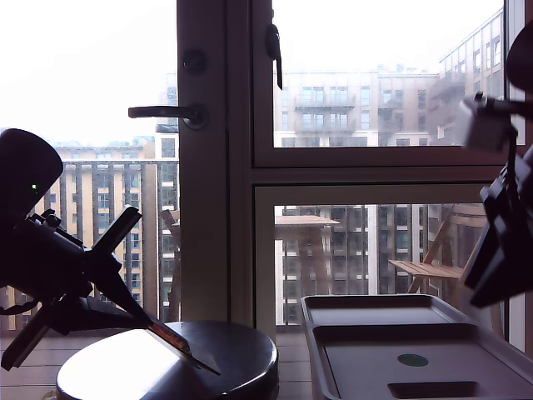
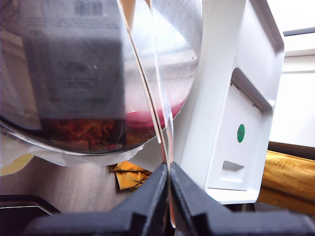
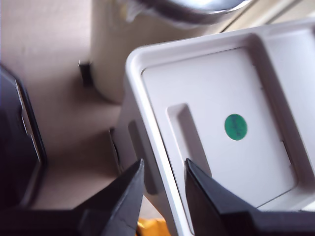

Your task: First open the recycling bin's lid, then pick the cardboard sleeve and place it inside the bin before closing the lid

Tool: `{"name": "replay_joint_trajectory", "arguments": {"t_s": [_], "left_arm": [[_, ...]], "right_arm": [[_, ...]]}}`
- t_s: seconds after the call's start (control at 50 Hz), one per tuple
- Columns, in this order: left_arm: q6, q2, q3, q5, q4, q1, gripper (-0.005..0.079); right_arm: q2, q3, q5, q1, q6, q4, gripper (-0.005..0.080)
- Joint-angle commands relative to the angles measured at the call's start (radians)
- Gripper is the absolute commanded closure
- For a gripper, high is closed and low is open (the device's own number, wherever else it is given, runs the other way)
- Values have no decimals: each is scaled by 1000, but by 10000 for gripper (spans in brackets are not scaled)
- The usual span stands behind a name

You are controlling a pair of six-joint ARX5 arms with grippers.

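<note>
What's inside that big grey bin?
That cannot be seen: the lid lies flat and closed on the recycling bin, hiding the inside. Only the lid's green dot and recess show. My first end effector holds the cardboard sleeve outside it.

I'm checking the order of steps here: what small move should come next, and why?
Probably bring my second gripper down onto the lid's near edge and lift it. The lid lies flat on the recycling bin, while my first gripper is already shut on the cardboard sleeve at the round table. The sleeve has nowhere to go until the lid is up.
</note>
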Motion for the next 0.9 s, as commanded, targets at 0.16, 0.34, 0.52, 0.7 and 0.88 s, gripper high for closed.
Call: {"name": "replay_joint_trajectory", "arguments": {"t_s": [0.16,0.34,0.52,0.7,0.88], "left_arm": [[5,-8,-1,-2,24,3,766],[5,-8,-1,-2,29,3,766],[31,-8,-1,-2,33,3,766],[32,-8,-1,-7,38,2,766],[32,-8,-1,-7,55,2,766]], "right_arm": [[163,11,52,5,-124,85,520],[275,48,66,6,-143,111,520],[361,125,68,6,-143,109,501],[444,203,65,6,-146,34,501],[517,260,56,28,-148,-67,491]]}}
